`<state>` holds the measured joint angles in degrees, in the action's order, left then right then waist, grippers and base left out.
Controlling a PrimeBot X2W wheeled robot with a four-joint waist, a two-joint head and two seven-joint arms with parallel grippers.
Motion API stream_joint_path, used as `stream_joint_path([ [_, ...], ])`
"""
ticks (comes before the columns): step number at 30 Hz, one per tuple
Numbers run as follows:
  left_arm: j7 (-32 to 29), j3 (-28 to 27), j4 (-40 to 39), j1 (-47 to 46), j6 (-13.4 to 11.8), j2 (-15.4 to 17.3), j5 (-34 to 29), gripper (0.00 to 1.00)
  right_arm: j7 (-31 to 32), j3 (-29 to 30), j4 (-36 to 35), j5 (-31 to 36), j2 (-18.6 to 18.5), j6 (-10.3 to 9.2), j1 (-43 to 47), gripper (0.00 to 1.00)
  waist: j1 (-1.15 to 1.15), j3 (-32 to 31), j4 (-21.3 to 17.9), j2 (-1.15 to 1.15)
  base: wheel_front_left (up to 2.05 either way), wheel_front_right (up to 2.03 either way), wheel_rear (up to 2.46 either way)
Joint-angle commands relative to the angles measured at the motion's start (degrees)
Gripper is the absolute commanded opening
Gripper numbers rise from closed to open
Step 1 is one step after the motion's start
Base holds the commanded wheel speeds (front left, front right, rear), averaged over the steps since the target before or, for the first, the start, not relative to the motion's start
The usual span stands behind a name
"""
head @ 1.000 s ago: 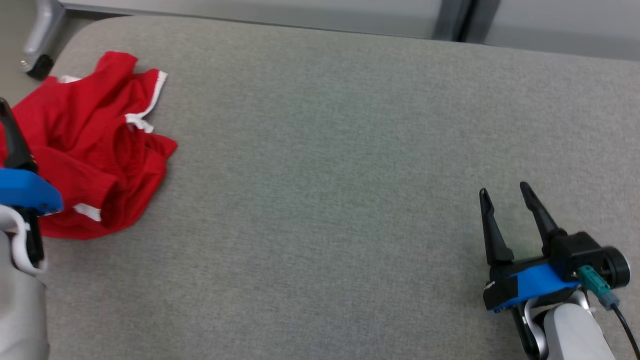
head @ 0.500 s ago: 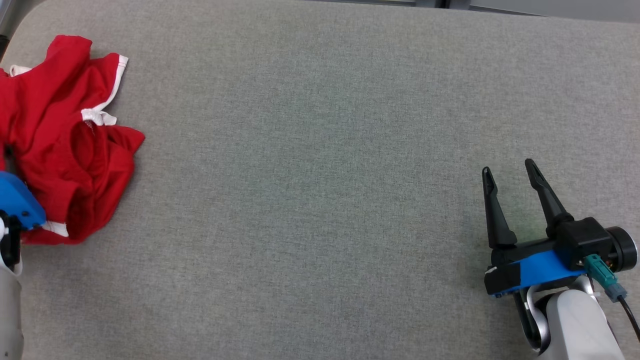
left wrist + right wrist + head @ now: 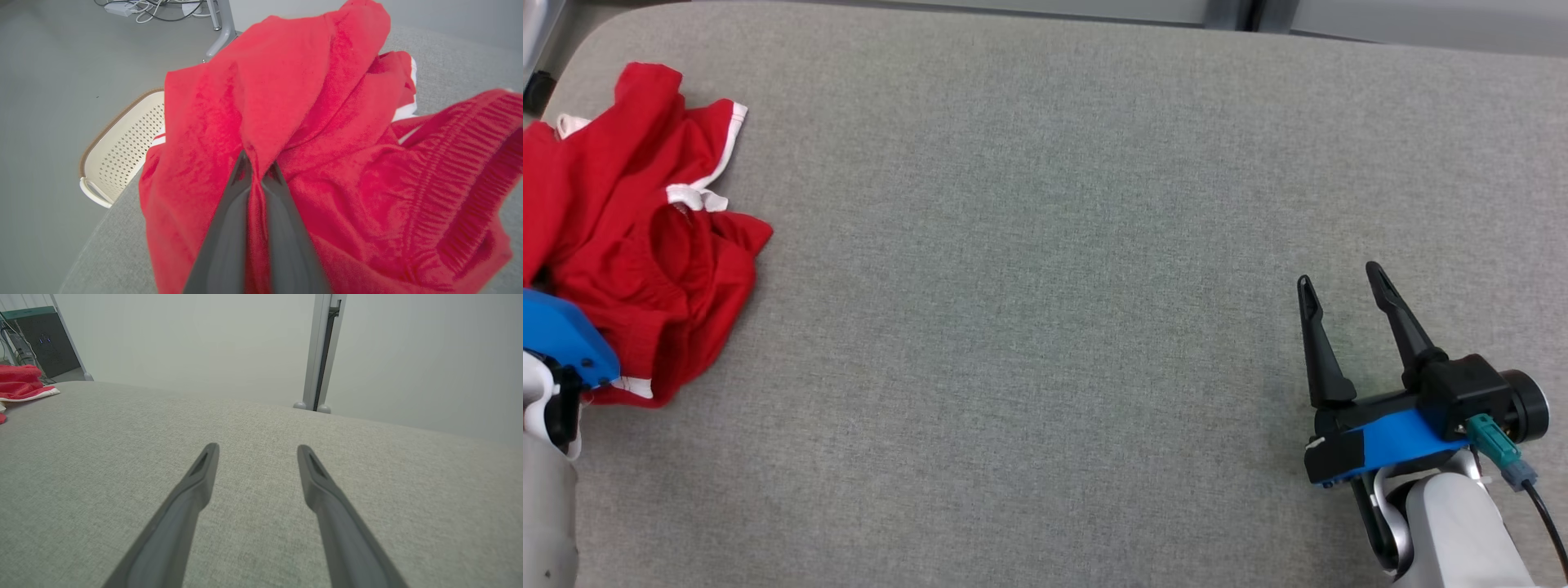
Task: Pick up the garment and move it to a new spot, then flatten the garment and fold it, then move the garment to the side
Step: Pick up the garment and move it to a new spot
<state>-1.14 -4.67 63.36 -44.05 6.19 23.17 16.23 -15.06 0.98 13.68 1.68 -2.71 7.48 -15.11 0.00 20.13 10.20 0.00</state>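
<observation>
Left gripper (image 3: 258,163) is clamped shut on a fold of the red garment (image 3: 645,245), fingertips buried in cloth. The garment lies crumpled at the far-left end of the grey table (image 3: 1045,245), cut off by the head-view edge. Right gripper (image 3: 1338,275) has fingers spread, well apart from it. A cream perforated object (image 3: 118,151) sits beyond the table edge, half hidden.

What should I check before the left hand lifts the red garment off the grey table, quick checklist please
1. Left hand shut on the red garment: ok.
2. How many layers are pinched: cannot tell.
3. Right hand open, apart from the garment: ok.
4. Room on the grey table for a new spot: ok.
5. Garment flat: not ok, crumpled near the table's left edge.
</observation>
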Motion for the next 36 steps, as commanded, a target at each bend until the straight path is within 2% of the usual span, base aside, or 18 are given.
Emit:
stream_joint_path([
  [1, 0.8, 0.4, 0.0, -1.5, 0.2, -0.2, 0.2, 0.0, -0.2, -0.1, 0.2, -0.5, -0.3, 0.03, -0.2, 1.0, 0.0, -0.4, -0.2, 0.0, 0.0, 0.0, 0.0],
  [12, 11.3, 3.1, -7.4, -5.0, 0.2, 1.4, -2.2, 0.0, -0.2, -0.4, 1.4, -4.8, -0.3, 0.03, 1.8, 1.0, 0.0, -5.4, -2.2, 0.0, 0.0, 0.0, 0.0],
  [18, 12.9, 5.7, -16.1, -8.2, 0.6, 1.2, -3.6, 0.0, -0.2, -0.2, 2.2, -6.3, -0.3, 0.03, 3.0, 1.0, 0.0, -7.8, -4.3, 0.0, 0.0, 0.0, 0.0],
  [23, 10.4, 8.2, -26.4, -10.1, 0.7, 1.6, -4.7, 0.0, -0.2, -1.1, 2.2, -8.3, -0.3, 0.03, 3.5, 1.0, 0.0, -9.4, -7.9, 0.0, 0.0, 0.0, 0.0],
  [29, 4.3, 10.0, -40.9, -10.4, 0.8, 1.9, -4.4, 0.0, -0.2, -2.5, 1.4, -11.4, -0.3, 0.02, 2.9, 1.0, 0.0, -9.9, -14.8, 0.0, 0.0, 0.0, 0.0],
  [33, 0.5, 11.8, -48.2, -10.8, 0.9, 0.5, -3.2, 0.0, -0.2, -2.9, 1.1, -12.8, -0.3, 0.03, 2.8, 1.0, 0.0, -9.2, -19.1, 0.0, 0.0, 0.0, 0.0],
  [36, -0.8, 12.8, -50.5, -10.8, 0.9, -0.7, -2.3, 0.0, -0.2, -3.1, 1.0, -13.3, -0.3, 0.03, 2.7, 1.0, 0.0, -8.9, -20.9, 0.0, 0.0, 0.0, 0.0],
])
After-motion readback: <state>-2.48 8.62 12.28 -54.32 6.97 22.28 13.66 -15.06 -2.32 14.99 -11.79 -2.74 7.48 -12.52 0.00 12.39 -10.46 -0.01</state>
